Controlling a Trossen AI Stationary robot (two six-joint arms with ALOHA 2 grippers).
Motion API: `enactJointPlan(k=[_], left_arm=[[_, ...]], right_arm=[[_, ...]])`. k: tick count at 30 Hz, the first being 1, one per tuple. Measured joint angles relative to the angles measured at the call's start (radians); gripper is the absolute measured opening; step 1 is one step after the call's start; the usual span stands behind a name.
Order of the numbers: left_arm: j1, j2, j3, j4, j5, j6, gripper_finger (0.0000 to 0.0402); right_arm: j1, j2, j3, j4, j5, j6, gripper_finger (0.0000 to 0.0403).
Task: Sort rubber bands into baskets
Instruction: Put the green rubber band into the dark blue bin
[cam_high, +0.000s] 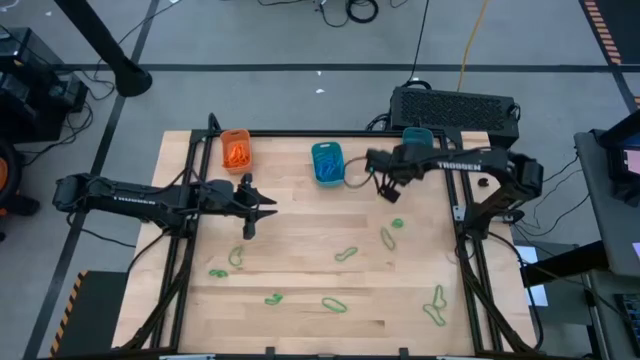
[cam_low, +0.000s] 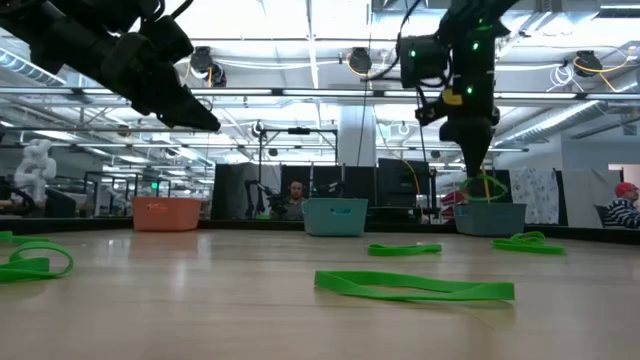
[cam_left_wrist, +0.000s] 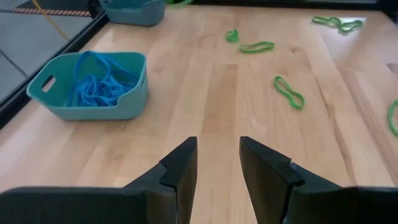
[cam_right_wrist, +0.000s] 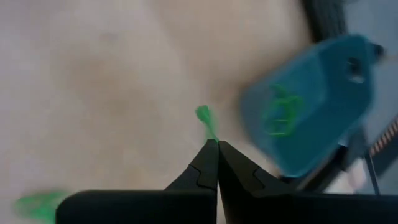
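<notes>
The right gripper (cam_right_wrist: 217, 144) has its fingers pressed fully together, pinching the end of a green rubber band (cam_right_wrist: 206, 119) that sticks out past the tips; in the high view this gripper (cam_high: 389, 194) sits at upper centre-right of the frame, above the table just beside the far right teal basket (cam_high: 417, 138), which already holds green bands. In the low view it hangs at upper right, clear of the tabletop, with a green loop dangling above that basket (cam_low: 490, 217). The left gripper (cam_left_wrist: 217, 163) stands partly open with nothing between its fingers, poised over bare wood; in the high view it (cam_high: 250, 208) is left of centre, below the orange basket (cam_high: 235, 148), which holds orange bands. The middle teal basket (cam_high: 327, 163), at upper centre, is filled with blue bands and lies between the two grippers, near neither. All three baskets line the table's (cam_high: 300, 250) far edge at the top of the frame. The loose green bands (cam_high: 346, 254) are scattered across the lower half of the frame, from lower left to lower right, some close together but all apart from the baskets, with one small band (cam_high: 397, 223) just below the right gripper. The middle of the table, between the baskets and the scattered bands, is open wood.
</notes>
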Motion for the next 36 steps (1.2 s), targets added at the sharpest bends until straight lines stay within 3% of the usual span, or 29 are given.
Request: enactJointPlan(k=[9, 14, 20, 24, 30, 36], left_arm=[[0.000, -0.001, 0.000, 0.026, 0.008, 0.027, 0.0128], [0.000, -0.001, 0.000, 0.032, 0.010, 0.048, 0.0128], [0.000, -0.011, 0.000, 0.050, 0.002, 0.109, 0.0128], [0.007, -0.065, 0.000, 0.024, -0.099, 0.157, 0.0128], [0.033, -0.166, 0.000, -0.016, -0.376, 0.155, 0.0128], [0.076, -0.170, 0.000, -0.037, -0.436, 0.212, 0.0128]], right_arm=[[-0.246, 0.000, 0.000, 0.064, 0.050, -0.034, 0.0000], [-0.329, 0.000, 0.000, 0.160, 0.039, -0.064, 0.0000], [-0.408, 0.000, 0.000, 0.157, 0.037, -0.064, 0.0000], [-0.448, 0.000, -0.001, 0.160, 0.037, -0.069, 0.0000], [-0.501, 0.000, -0.045, 0.209, 0.035, -0.075, 0.0000], [-0.516, 0.000, -0.082, 0.272, -0.008, -0.072, 0.0000]])
